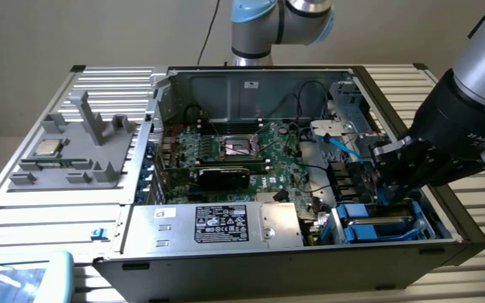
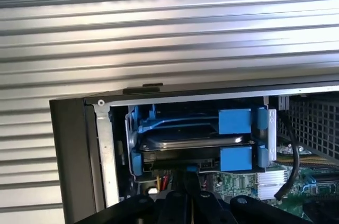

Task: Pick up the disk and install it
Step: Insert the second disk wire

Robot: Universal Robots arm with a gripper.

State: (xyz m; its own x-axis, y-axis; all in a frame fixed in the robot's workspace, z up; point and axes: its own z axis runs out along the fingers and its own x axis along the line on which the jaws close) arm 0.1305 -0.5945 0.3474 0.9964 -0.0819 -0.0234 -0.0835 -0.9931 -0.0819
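The disk (image 2: 193, 140) lies flat in the drive bay at the front corner of the computer case (image 1: 225, 265), framed by its blue carrier (image 2: 234, 121); in the wrist view its silver-grey edge shows between the carrier's upper and lower blue tabs. Judged from its level seating inside the bay (image 1: 377, 224), the disk appears already placed in its slot, though full engagement cannot be confirmed. The end effector (image 1: 391, 169) hangs just above the bay, at the exterior view's right, with its fingers brought together and nothing between them. The open case rests on a slatted bench (image 1: 48, 208), lid off, which gives access from above to the motherboard (image 1: 242, 151) and power supply (image 1: 217, 224). A grey fixture (image 1: 78, 148) beside the case carries a small square processor chip (image 1: 47, 148), well apart from the bay.
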